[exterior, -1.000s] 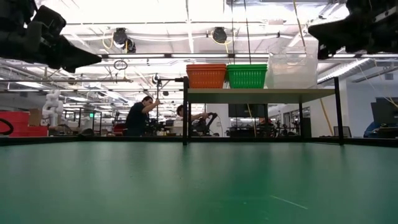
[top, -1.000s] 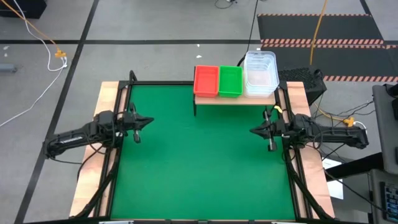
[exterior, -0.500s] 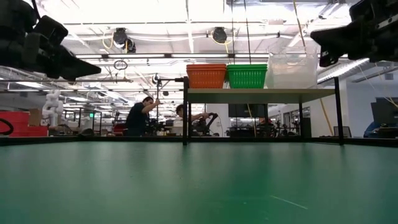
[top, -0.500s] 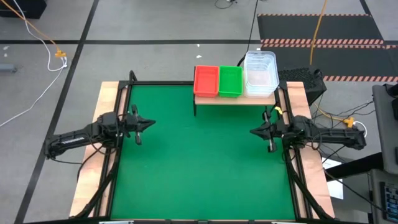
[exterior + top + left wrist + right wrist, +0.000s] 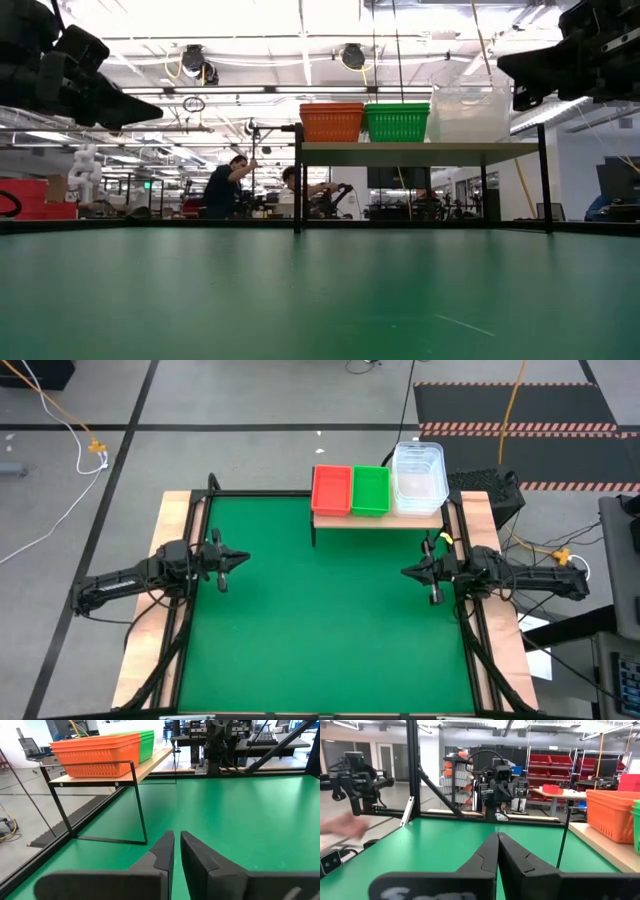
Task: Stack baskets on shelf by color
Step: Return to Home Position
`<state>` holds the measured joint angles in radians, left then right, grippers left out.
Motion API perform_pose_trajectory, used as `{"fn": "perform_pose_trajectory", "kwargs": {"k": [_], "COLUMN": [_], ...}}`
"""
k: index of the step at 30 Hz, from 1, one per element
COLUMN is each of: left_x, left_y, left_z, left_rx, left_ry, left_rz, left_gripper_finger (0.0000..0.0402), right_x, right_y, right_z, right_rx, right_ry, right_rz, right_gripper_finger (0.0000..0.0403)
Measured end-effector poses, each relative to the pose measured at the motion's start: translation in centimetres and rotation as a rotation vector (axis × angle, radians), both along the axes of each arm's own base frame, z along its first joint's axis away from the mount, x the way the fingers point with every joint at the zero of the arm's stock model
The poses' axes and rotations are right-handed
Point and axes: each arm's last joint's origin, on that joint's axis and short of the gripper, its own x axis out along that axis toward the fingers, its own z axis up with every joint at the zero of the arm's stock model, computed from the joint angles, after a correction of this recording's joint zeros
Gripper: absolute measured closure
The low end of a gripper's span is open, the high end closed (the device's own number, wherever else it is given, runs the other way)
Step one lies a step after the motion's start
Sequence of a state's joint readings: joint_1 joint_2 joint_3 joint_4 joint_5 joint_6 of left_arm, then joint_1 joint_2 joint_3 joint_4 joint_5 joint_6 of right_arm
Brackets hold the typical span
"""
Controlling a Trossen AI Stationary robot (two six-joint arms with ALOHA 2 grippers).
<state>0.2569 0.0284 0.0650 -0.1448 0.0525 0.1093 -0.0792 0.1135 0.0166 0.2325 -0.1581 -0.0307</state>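
Note:
The orange-red baskets [image 5: 331, 489], the green baskets [image 5: 370, 490] and the clear baskets [image 5: 419, 478] stand side by side on the wooden shelf [image 5: 330, 518] at the table's far edge, each colour in its own stack. The shelf's thin dark legs rest on the green mat. My left gripper [image 5: 244, 557] is shut and empty above the mat's left side. My right gripper [image 5: 404, 571] is shut and empty above the mat's right side. The orange stack [image 5: 97, 754] shows in the left wrist view and also in the right wrist view [image 5: 615, 815].
The green mat [image 5: 320, 620] lies between the two arms. A dark frame [image 5: 190, 520] runs along the table's edges. People sit at benches [image 5: 225, 185] in the room beyond the table.

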Motion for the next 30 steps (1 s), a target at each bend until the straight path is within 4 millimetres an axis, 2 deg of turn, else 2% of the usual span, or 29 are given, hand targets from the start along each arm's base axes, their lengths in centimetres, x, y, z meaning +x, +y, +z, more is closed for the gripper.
{"fn": "perform_pose_trajectory", "kwargs": {"k": [30], "left_x": [0.00], "left_y": [0.00], "left_z": [0.00], "left_rx": [-0.002], "left_ry": [-0.001], "left_rz": [0.001], "left_gripper_finger": [0.0360], "right_x": [0.00], "right_y": [0.00], "right_z": [0.01], "right_rx": [0.000], "right_ry": [-0.002], "right_rz": [0.000], "right_gripper_finger": [0.0403]}}
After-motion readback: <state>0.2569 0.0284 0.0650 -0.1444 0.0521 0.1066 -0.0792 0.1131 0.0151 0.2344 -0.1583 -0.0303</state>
